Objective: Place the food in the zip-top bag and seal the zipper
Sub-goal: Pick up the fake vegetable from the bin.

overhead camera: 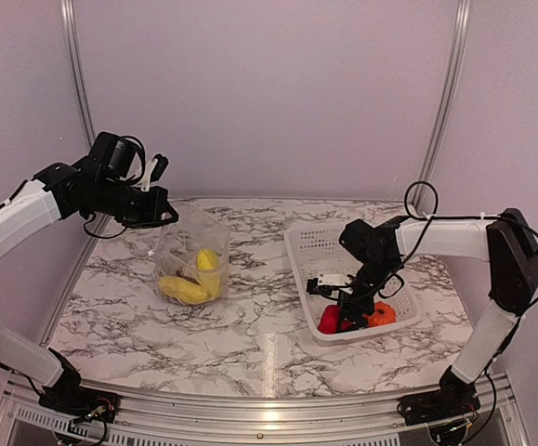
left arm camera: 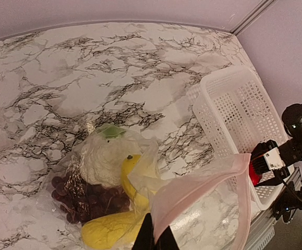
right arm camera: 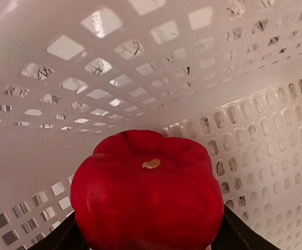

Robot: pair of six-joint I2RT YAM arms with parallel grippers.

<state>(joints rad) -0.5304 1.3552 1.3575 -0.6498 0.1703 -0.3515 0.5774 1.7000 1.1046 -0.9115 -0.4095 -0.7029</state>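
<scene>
1. Right gripper (overhead camera: 341, 314), lowered into the near end of the white basket (overhead camera: 320, 243). Its fingers (right arm camera: 237, 237) stand wide apart, one on each side of the red pepper (right arm camera: 148, 192); whether they press on it cannot be told.
2. Orange round fruit (overhead camera: 380, 314), on the basket floor just beside the pepper, to its right.
3. Marble-patterned table (overhead camera: 250, 325), bearing basket and bag well apart.
4. Zip-top bag (overhead camera: 192, 255), standing left of centre with its mouth open. Inside lie the cauliflower (left arm camera: 106, 159), the dark grapes (left arm camera: 85, 198) and the two yellow pieces (left arm camera: 109, 232), touching one another.
5. Left gripper (overhead camera: 157, 209), its fingers closed tight on the bag's upper edge at the zipper (left arm camera: 203, 178), a pinkish strip, holding that edge raised above the table.
</scene>
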